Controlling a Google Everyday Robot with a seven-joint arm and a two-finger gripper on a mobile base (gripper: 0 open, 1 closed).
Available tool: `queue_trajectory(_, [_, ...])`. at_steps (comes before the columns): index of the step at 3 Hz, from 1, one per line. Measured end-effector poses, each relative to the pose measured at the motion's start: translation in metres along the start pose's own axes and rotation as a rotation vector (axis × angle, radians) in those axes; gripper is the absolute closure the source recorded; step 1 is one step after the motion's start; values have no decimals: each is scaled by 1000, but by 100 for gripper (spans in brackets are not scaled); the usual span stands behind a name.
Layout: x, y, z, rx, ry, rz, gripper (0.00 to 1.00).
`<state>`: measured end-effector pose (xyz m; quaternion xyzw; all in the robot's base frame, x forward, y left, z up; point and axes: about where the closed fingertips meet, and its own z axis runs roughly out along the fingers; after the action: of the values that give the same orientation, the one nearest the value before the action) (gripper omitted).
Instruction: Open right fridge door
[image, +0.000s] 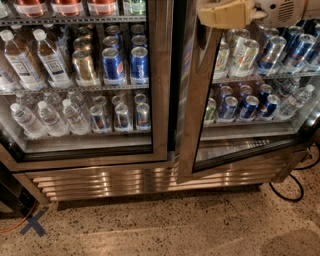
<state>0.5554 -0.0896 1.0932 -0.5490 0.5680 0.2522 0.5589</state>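
The fridge (100, 182) fills the view, a two-door steel cooler with shelves of cans and bottles and a louvred grille at its base. The right fridge door (196, 115) stands ajar: its steel-framed inner edge has swung out toward me and its bottom rail runs at an angle to the cabinet. My gripper (224, 14), tan-coloured on a white arm, is at the top of the view against the upper part of that door's inner frame. The left door (161, 75) is closed, with water bottles and cans behind it.
A black cable (287, 192) loops on the floor at the fridge's lower right corner. A blue tape cross (32, 223) and an orange cord (12, 228) lie at the lower left. Speckled terrazzo floor (175, 225) runs in front of the fridge.
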Motion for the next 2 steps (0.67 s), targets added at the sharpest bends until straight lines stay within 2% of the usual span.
queue_trajectory(2, [-3,7,-6,11,7,10,100])
